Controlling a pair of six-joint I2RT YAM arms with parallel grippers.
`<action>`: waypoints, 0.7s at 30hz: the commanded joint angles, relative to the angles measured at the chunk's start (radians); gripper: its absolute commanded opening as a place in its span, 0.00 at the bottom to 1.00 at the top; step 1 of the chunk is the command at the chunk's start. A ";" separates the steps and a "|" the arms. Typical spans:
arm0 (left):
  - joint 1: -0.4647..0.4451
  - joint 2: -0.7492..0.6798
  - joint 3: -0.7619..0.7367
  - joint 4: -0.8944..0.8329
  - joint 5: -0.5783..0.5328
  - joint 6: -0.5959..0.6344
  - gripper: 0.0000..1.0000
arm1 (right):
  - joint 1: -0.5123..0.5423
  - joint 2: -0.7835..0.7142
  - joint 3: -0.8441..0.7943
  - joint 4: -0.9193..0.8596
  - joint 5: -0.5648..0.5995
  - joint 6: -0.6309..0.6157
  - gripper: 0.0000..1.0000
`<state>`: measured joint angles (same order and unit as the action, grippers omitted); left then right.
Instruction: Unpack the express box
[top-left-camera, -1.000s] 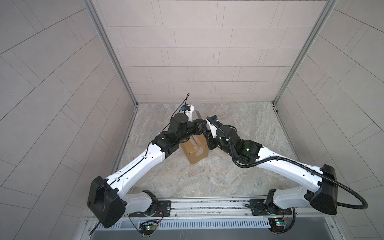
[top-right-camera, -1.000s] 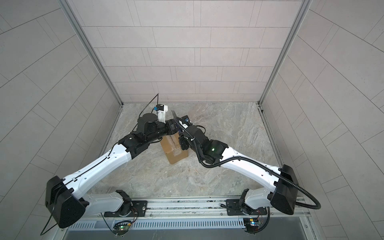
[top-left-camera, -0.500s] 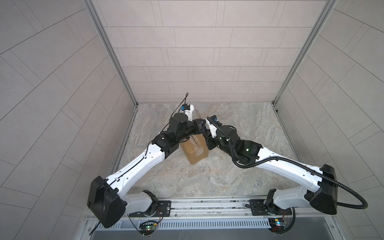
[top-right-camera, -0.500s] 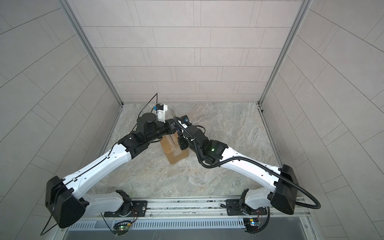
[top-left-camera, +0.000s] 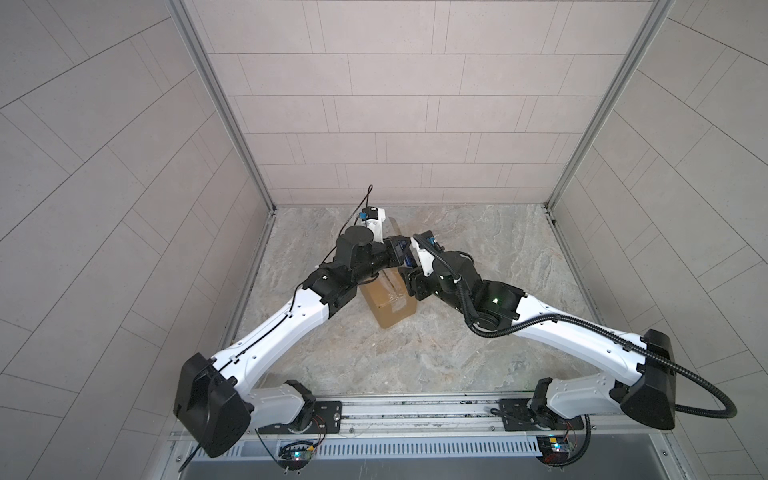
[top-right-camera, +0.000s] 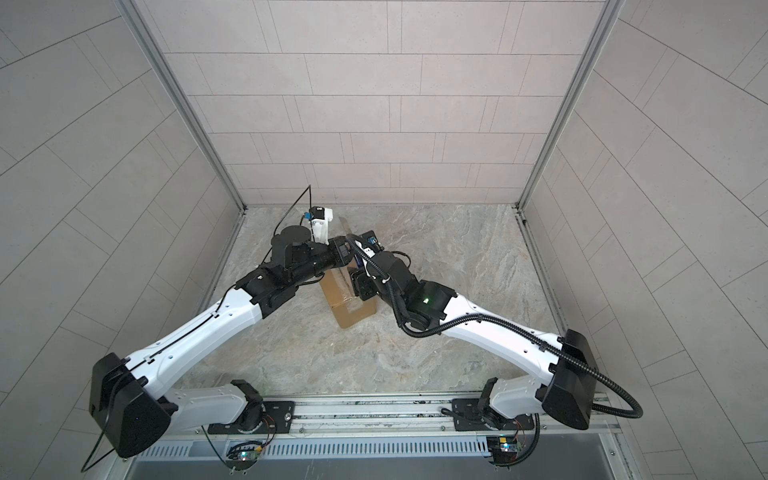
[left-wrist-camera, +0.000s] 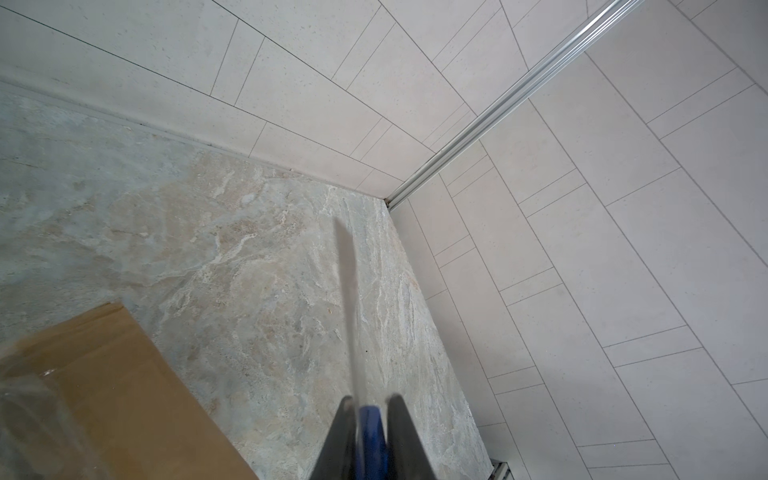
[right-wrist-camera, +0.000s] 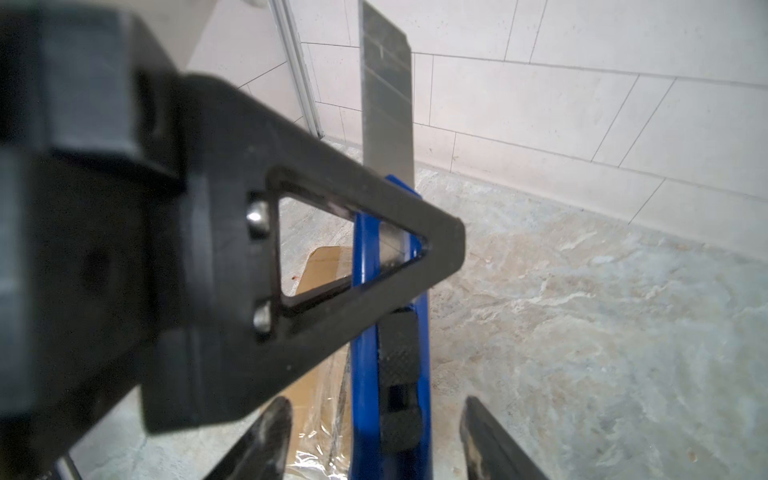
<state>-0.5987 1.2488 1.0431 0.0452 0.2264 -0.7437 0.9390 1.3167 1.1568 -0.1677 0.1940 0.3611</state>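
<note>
The express box (top-left-camera: 388, 303), a small brown carton with shiny clear tape on its top seam, stands on the stone floor mid-scene in both top views (top-right-camera: 349, 303). Both arms meet just above its far end. My left gripper (left-wrist-camera: 370, 401) is shut on a blue utility knife (left-wrist-camera: 372, 436), and the knife's long grey blade (left-wrist-camera: 347, 291) juts out past the fingertips. In the right wrist view my right gripper (right-wrist-camera: 376, 402) stands open on either side of the knife's handle (right-wrist-camera: 365, 374), with gaps on both sides. The box (right-wrist-camera: 307, 399) lies beneath it.
Tiled walls close in the floor at the back and on both sides, with an aluminium corner post (left-wrist-camera: 498, 104) near the blade's direction. The arms' base rail (top-left-camera: 415, 409) runs along the front edge.
The left gripper's jaws have closed on the knife. The right gripper's jaws have spread apart and let go of the knife's handle. The box has not moved.
</note>
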 joint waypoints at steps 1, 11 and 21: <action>0.034 -0.045 -0.066 0.157 0.046 -0.048 0.00 | -0.018 -0.103 -0.033 0.045 0.005 0.041 0.76; 0.141 -0.111 -0.300 0.743 0.175 -0.192 0.00 | -0.216 -0.285 -0.323 0.537 -0.328 0.449 0.76; 0.172 -0.068 -0.360 1.100 0.191 -0.370 0.00 | -0.166 -0.167 -0.305 0.792 -0.393 0.537 0.75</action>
<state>-0.4271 1.1725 0.6987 0.9531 0.4000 -1.0470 0.7574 1.1328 0.8318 0.4812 -0.1589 0.8371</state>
